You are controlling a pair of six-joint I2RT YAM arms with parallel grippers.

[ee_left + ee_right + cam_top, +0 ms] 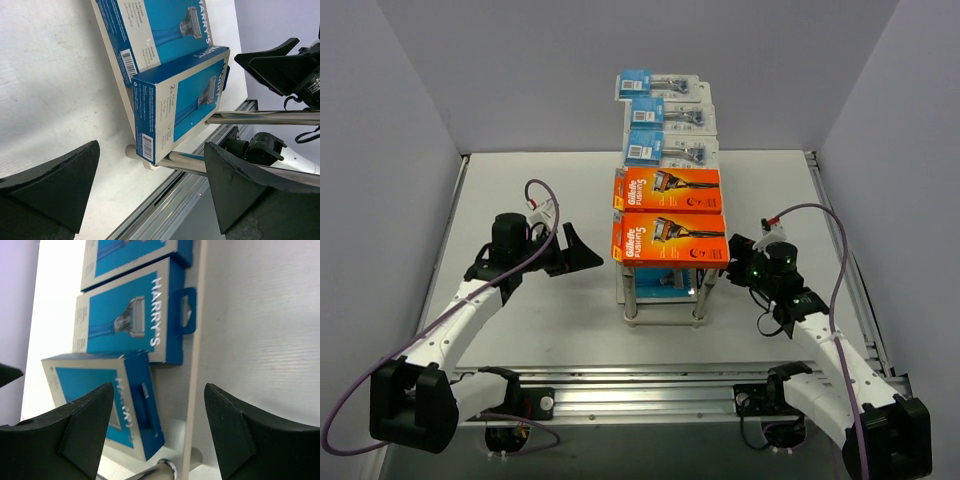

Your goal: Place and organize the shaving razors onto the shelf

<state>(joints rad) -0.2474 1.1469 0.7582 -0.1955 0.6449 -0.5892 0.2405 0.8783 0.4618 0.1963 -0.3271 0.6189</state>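
Shelf (631, 300) is standing mid-table (570, 330) in the top view, w/ its long side running away from the arm bases. Its top tier is carrying five packs in one row. Three blister packs (668, 116) w/ blue cards are lying at the far end, and two orange boxes (667, 190) are lying at the near end, side by side. Part of the blue-and-white boxes (665, 282) is showing on the lower tier, under the near end. L gripper (585, 252) is hovering left of the shelf's near end, fingers spread, gripping nothing and apart from the shelf. R gripper (732, 252) is hanging just beside the near right corner, next to the nearest orange box. Can't tell from here whether it's touching.

L wrist view: L gripper (152, 146) is gaping wide, w/ nothing btwn its fingers (55, 185). Two blue-and-white boxes are lying on the lower tier ahead, the nearer one tilted up against the other, w/ a metal leg (265, 117) crossing beside them. R gripper (280, 62) is showing beyond, at top right.

R wrist view: R gripper (159, 387) is also spread wide and empty. Three blue-and-white boxes are lying on the lower tier in front of it, the top one cut off by the frame edge.
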